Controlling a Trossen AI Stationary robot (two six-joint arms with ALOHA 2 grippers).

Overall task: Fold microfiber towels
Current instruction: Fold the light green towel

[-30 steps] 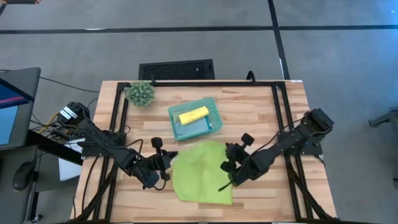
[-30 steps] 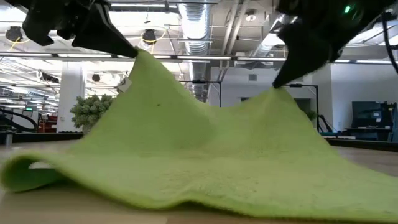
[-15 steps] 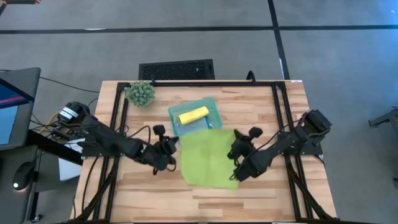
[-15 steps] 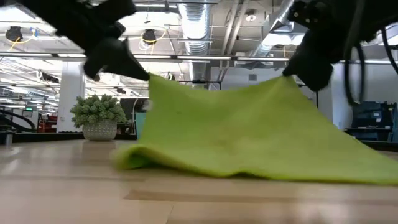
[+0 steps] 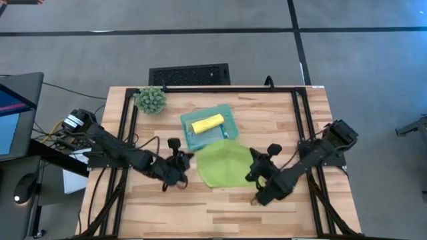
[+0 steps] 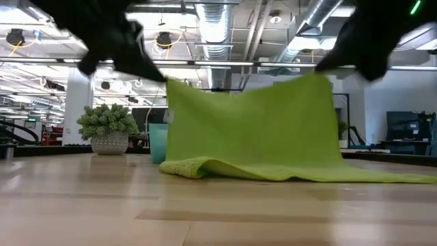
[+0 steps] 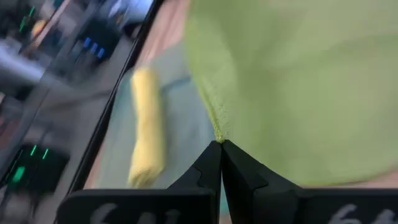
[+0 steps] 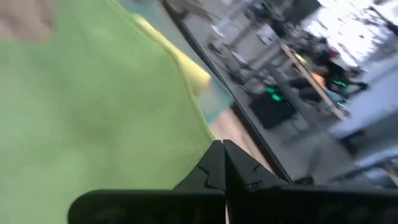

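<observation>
The lime green microfiber towel (image 5: 223,163) (image 6: 252,130) stands as a raised sheet in the middle of the table. Its lower part (image 6: 273,171) lies on the wood. My left gripper (image 5: 189,160) (image 7: 221,146) is shut on its upper left corner. My right gripper (image 5: 252,175) (image 8: 221,146) is shut on its upper right corner. A rolled yellow towel (image 5: 208,123) and a light blue one (image 5: 210,137) lie in the teal tray (image 5: 227,113) just beyond. My left gripper pinches the towel's upper left corner (image 7: 217,132) between its two fingertips, coming from the table's left and slanting down. That corner (image 6: 168,82) is lifted clear, and the cloth hangs below it. My right gripper pinches the upper right corner (image 8: 208,138) between its fingertips, coming from the table's right and slanting slightly down. That corner (image 6: 326,75) is raised, and the top edge runs almost straight between the two holds.
A spiky green plant ball (image 5: 151,99) in a pot stands at the far left corner. A black frame rail (image 5: 220,89) runs along the table's edges. Bare wood (image 5: 220,213) lies between the towel and the near edge.
Both grippers have carried the towel's far corners toward the far edge, and my right gripper has rolled. The towel lay spread out and humped; its far half is now lifted into an upright sheet, closer to the tray. Its near part stays on the table.
</observation>
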